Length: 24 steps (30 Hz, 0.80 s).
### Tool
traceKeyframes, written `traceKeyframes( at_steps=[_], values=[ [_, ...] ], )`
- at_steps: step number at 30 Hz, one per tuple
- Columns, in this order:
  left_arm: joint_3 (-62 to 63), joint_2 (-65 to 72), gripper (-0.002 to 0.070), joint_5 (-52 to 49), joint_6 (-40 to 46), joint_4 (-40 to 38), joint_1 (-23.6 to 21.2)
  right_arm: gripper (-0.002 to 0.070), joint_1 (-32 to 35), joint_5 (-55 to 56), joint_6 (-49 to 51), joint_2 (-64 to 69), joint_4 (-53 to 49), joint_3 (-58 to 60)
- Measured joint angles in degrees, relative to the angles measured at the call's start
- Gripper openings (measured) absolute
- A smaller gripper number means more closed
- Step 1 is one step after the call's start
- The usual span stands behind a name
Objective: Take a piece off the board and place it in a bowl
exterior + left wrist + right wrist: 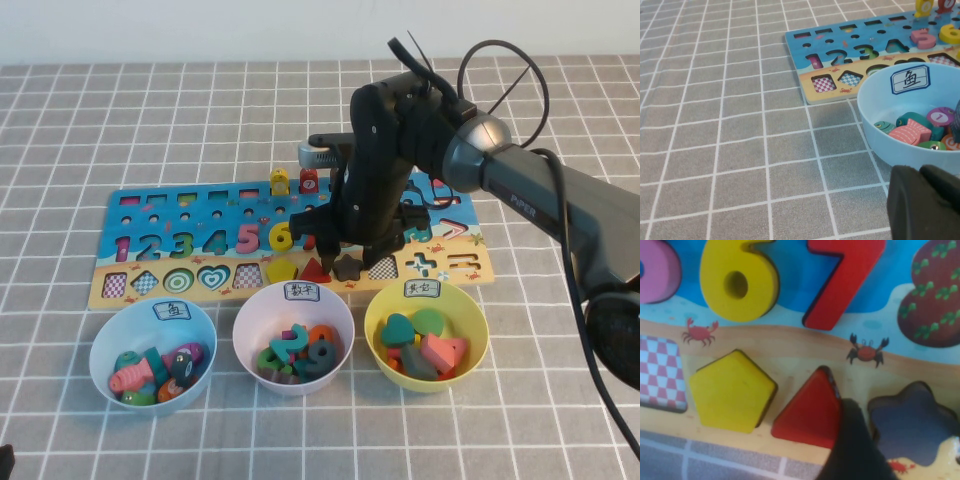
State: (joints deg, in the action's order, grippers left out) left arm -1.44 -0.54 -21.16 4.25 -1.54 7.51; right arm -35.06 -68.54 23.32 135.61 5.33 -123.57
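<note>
We see the right gripper (352, 243) low over the board (200, 205), fingers spread wide with the star between them. The star (347, 267) sits in its cut-out just below the gripper — one finger (852, 450) stands between it and the red triangle (807, 410), perhaps touching both. The yellow bowl (478, 322) lies nearby. The left gripper (925, 205) hovers beside the blue bowl (875, 130) — its fingers are closed.

Board (200, 205) lies on counter (80, 110). Three bowls stand in a row before it: left (110, 345), middle (255, 310), right (470, 320). Star (347, 267) sits in board's near row, right of triangle (316, 270), under right pincer (355, 243).
</note>
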Motion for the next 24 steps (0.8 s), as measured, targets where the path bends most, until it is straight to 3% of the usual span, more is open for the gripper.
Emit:
traceKeyframes(
  at_steps=[24],
  values=[
    [0.0, 0.0, -0.0001, 0.0, 0.1, 0.0, 0.0, 0.0374, 0.0, -0.8, -5.4, 0.1, -0.5, 0.0]
  ],
)
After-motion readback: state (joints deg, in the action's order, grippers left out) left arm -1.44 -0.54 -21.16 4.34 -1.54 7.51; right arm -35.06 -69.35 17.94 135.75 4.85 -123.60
